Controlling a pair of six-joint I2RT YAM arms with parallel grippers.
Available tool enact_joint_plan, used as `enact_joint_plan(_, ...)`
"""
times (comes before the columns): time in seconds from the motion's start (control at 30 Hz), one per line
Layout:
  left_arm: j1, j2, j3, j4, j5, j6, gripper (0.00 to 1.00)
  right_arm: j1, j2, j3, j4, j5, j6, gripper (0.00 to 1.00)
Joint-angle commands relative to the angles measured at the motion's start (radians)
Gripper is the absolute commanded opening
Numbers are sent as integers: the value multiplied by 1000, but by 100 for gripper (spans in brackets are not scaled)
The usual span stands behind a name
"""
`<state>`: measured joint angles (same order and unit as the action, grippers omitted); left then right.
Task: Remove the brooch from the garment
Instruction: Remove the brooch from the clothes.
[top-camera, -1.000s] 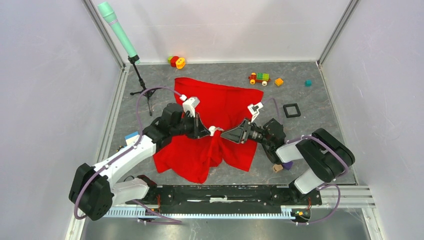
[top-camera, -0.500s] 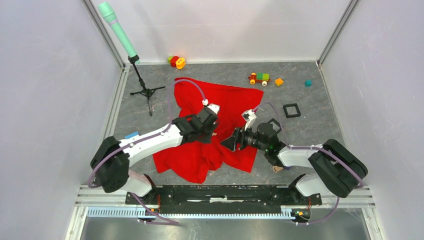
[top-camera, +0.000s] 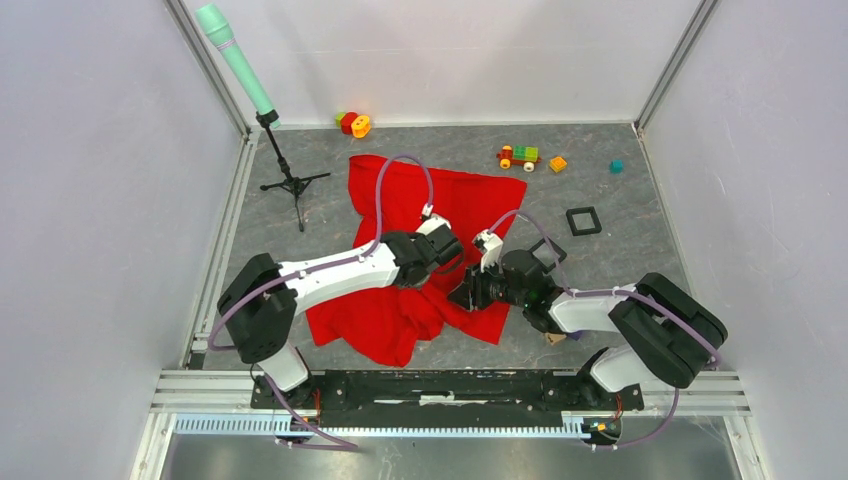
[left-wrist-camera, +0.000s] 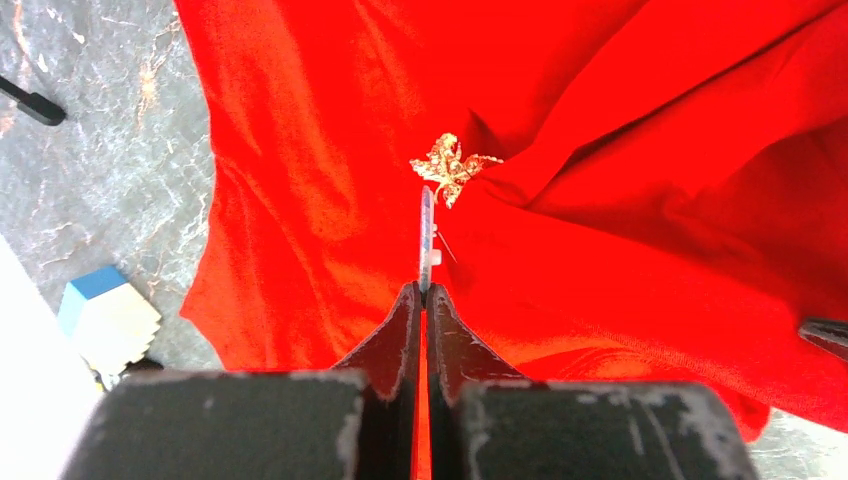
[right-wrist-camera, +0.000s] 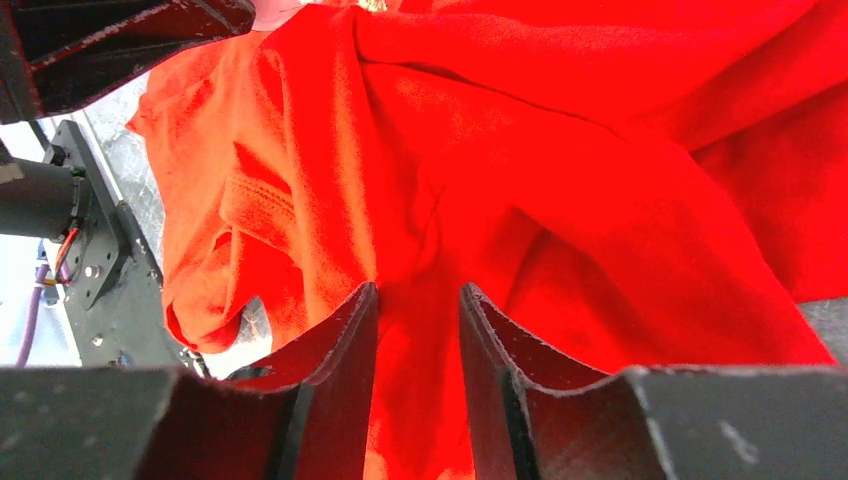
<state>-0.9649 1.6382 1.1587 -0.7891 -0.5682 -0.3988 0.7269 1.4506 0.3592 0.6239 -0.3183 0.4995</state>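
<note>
a: where's the brooch (left-wrist-camera: 453, 168)?
b: on the garment (left-wrist-camera: 620, 200), at the head of a deep fold near the middle of the cloth, pale and jagged against the red. not off yet, by my judgement.
a: and the left gripper (left-wrist-camera: 425, 292)?
b: just beside it, fingers pressed together on a thin pale sliver (left-wrist-camera: 427, 235) that runs from the tips up to the brooch. it may be the brooch's pin, but it shows edge-on and i can't be sure.
a: the right gripper (right-wrist-camera: 418, 295)?
b: low on the cloth opposite, fingers a narrow gap apart with a ridge of red fabric in the gap. whether they bite on it, i cannot tell.
a: so what could go wrong?
b: if the left pulls while the pin is threaded through the weave, the cloth rises with it and may snag or tear. if the right has no hold, nothing anchors the garment and it drags across the table (top-camera: 620, 180). and that sliver is a slim purchase; one slip drops the brooch into the folds.
</note>
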Motion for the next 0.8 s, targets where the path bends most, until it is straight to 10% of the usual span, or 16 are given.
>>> enact_joint_plan(0.0,-11,24,41,-65,-90,23,2,6,-21,14,29,-39,-14,43)
enact_joint_plan(0.3,-44,103,63,-68,-71,50,2,34,-62,-51,13,-80,-17,57)
enact_joint_plan(0.47,-69,164,87,-79,-73,54,2,35,-63,-51,12,-82,-12,37)
enact_joint_plan(0.6,-70,178,91,-149,-159,-1,2,29,-96,-18,-97,-5,-40,0)
enact_joint_plan(0.77,-70,164,79,-189,-204,-26,2,-15,-197,-27,-194,114,-54,0)
